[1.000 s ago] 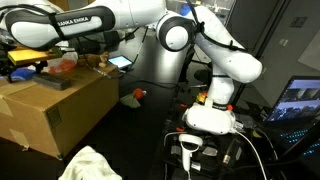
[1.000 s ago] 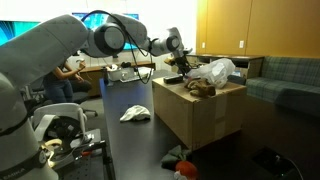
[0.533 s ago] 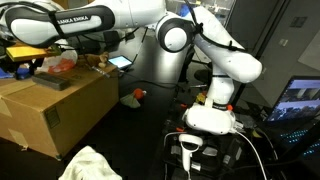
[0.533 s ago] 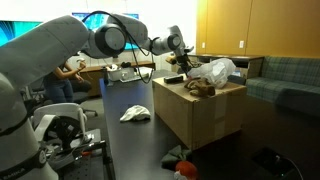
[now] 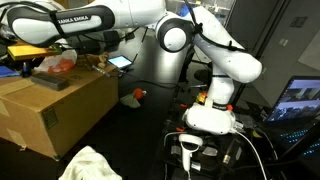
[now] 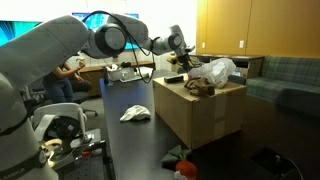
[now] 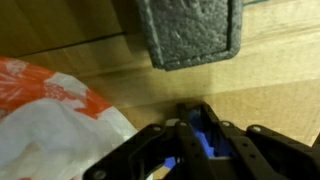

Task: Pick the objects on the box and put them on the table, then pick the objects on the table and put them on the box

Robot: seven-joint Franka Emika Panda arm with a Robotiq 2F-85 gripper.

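In the wrist view my gripper (image 7: 195, 110) is shut on the blue flat pad (image 7: 203, 134), which shows between the two dark fingers just above the box top (image 7: 275, 85). The dark grey slab (image 7: 190, 30) lies on the cardboard ahead of the jaws. At the left is the white-and-orange plastic bag (image 7: 55, 120). In both exterior views the gripper (image 5: 18, 66) (image 6: 178, 54) hovers at the far end of the box (image 5: 60, 110) (image 6: 200, 115). The brown lump (image 6: 203, 88) rests on the box. On the black table lie the small red-green toy (image 5: 137, 95) and the white cloth (image 6: 133, 113).
The arm reaches from its base (image 5: 212, 115) across the black table (image 6: 125, 140) to the box. A laptop (image 5: 120, 62) lies behind the box, and a lit screen (image 5: 300, 100) stands at the right. A person sits near a desk in the background (image 6: 70, 72).
The jaws have closed around the blue flat pad. The gripper seems at the same height over the box end as before. Everything else has stayed put.
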